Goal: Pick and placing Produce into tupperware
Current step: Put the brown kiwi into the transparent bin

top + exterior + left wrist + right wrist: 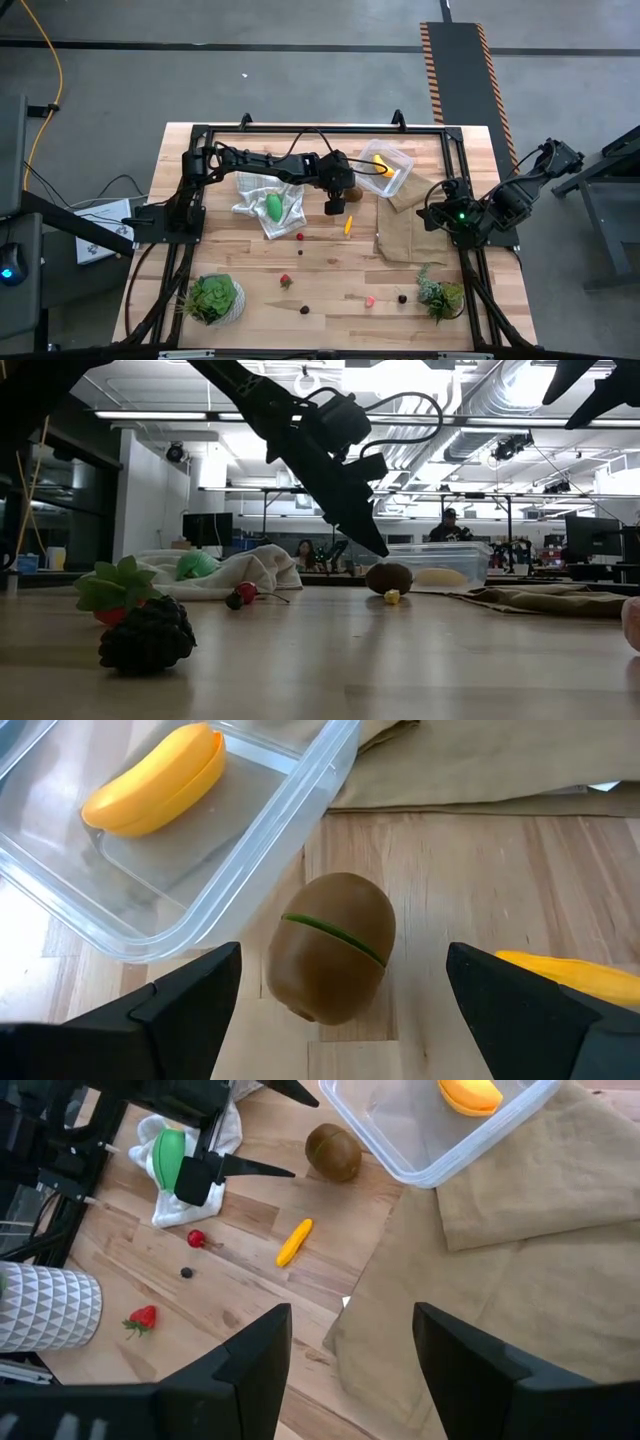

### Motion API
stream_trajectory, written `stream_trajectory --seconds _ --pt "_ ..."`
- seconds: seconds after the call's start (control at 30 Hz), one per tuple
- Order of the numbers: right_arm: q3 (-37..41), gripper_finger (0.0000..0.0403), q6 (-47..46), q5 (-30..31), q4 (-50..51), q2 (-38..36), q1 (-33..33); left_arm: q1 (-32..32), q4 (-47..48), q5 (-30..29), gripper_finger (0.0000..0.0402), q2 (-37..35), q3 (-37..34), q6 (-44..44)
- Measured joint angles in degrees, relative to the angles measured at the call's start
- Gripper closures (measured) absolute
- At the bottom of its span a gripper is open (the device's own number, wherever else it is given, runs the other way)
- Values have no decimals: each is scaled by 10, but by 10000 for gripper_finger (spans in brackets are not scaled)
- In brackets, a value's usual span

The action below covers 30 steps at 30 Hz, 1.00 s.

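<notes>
Table (330, 290): one tupperware (398, 168), one banana (381, 162), one kiwi (352, 192).

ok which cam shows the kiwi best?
Left wrist view: the kiwi fills the frame between the open left gripper. Right wrist shows it small beside the container; low view, distant; high view, partly hidden.

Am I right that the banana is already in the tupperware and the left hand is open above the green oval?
Not quite: the left hand is open above the kiwi, as the left wrist view shows. The banana is in the tupperware.
</notes>
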<state>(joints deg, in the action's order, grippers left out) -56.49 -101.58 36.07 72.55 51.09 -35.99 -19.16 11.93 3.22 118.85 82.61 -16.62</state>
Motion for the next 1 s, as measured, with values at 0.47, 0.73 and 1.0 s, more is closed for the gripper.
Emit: stream_trajectory --seconds 0.47,0.73,1.0 --pt "0 203 0 6 0 0 0 0 -1 0 60 0 0 3" --pt "0 203 0 6 0 0 0 0 -1 4 60 0 0 4" --pt "0 203 2 7 0 0 0 0 2 9 60 0 0 4"
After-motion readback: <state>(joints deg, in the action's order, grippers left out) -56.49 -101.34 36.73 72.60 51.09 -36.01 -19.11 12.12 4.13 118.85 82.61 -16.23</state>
